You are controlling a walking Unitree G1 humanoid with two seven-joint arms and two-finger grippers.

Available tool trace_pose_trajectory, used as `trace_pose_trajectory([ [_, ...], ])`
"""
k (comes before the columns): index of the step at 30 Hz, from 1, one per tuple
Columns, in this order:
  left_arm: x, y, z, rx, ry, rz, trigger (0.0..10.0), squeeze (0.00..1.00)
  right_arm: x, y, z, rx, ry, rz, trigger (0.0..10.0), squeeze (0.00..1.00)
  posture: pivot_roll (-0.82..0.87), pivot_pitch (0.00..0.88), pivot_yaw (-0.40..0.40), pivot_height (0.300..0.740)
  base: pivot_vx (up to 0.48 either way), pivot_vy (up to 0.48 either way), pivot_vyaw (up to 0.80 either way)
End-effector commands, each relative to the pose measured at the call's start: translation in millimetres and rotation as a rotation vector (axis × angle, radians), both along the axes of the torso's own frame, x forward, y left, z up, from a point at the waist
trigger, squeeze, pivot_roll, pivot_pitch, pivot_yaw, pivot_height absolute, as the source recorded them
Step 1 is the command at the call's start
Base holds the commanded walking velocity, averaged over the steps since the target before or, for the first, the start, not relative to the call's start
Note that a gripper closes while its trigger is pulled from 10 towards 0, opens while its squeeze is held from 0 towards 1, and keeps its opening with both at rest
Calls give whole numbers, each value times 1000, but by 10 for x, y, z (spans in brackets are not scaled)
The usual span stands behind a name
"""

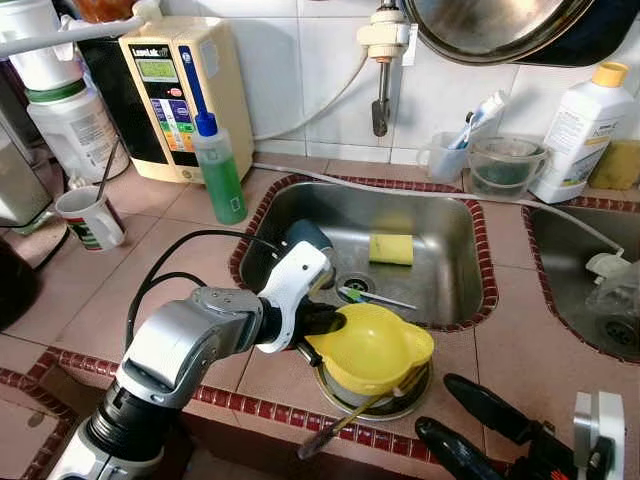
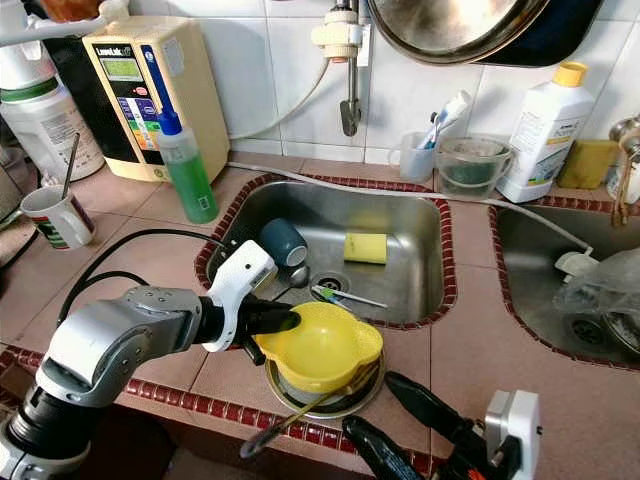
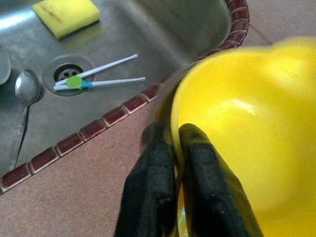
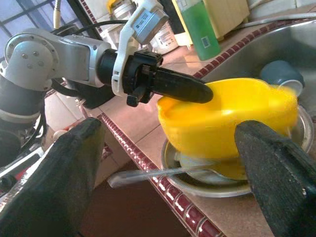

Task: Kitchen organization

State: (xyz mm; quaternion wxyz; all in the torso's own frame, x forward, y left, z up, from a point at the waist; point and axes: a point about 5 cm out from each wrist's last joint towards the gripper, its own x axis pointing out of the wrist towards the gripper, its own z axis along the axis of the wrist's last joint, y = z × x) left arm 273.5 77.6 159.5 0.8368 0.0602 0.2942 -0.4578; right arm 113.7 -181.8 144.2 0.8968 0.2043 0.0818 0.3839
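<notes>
Yellow bowl (image 1: pixel 375 347) sits tilted on top of a round metal dish (image 1: pixel 388 400) at the front edge of a tiled kitchen counter (image 1: pixel 190 215), just in front of a steel sink (image 1: pixel 440 255). The left gripper (image 1: pixel 333 320) has its two black fingers (image 3: pixel 148 192) nearly closed, pinching the bowl's near rim: one finger lies inside the bowl, the other outside it, with the yellow wall squeezed between them. A long thin utensil handle (image 1: pixel 345 420) sticks out from the metal dish, below the clamped rim and over the counter's red-brown tile border.

Beyond the left fingertips, inside the sink, a yellow sponge (image 1: pixel 391 248) lies on the basin floor. Two pale plastic sticks with a green and blue end (image 3: pixel 94 79) rest across the drain, a spoon (image 3: pixel 26 89) lies beside them, and a dark blue cup (image 2: pixel 283 243) lies on its side close behind the left wrist.

The right gripper (image 1: pixel 470 415) hovers near the counter's front edge, its fingers spread wide and holding nothing. In the right wrist view the bowl and the dish lie ahead, between those open fingers.

Further back on the counter stand a green liquid bottle (image 1: pixel 218 170), a mug (image 1: pixel 90 217), and a white bottle with a yellow cap (image 1: pixel 580 130).
</notes>
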Motion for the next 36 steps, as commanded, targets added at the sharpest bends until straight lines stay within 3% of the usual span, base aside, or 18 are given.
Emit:
trace_pose_trajectory([
  [1,-6,5,40,6,-11,-6,0,0,2,7,35,-6,-10,6,10000,0,-132,12,96,740,0,0,0],
  [13,11,-16,127,-74,17,-9,0,0,9,10,17,1,-9,10,10000,0,-130,1,95,740,0,0,0],
  [20,85,-34,274,-167,-26,18,0,0,28,13,22,-1,-17,12,10000,0,-131,0,96,740,0,0,0],
  [26,82,-42,272,-145,-52,9,0,0,32,17,26,-1,-20,14,10000,0,-133,0,95,740,0,0,0],
  [27,73,-48,264,-141,-51,6,2941,0,32,16,27,-1,-20,14,10000,0,-133,0,95,740,0,0,0],
  [28,67,-52,258,-139,-49,6,10000,0,31,16,28,-2,-20,14,10000,0,-135,0,98,740,0,0,0],
  [36,79,-45,225,-89,-62,18,10000,0,16,10,26,2,-17,7,10000,0,-134,5,102,740,0,0,0],
])
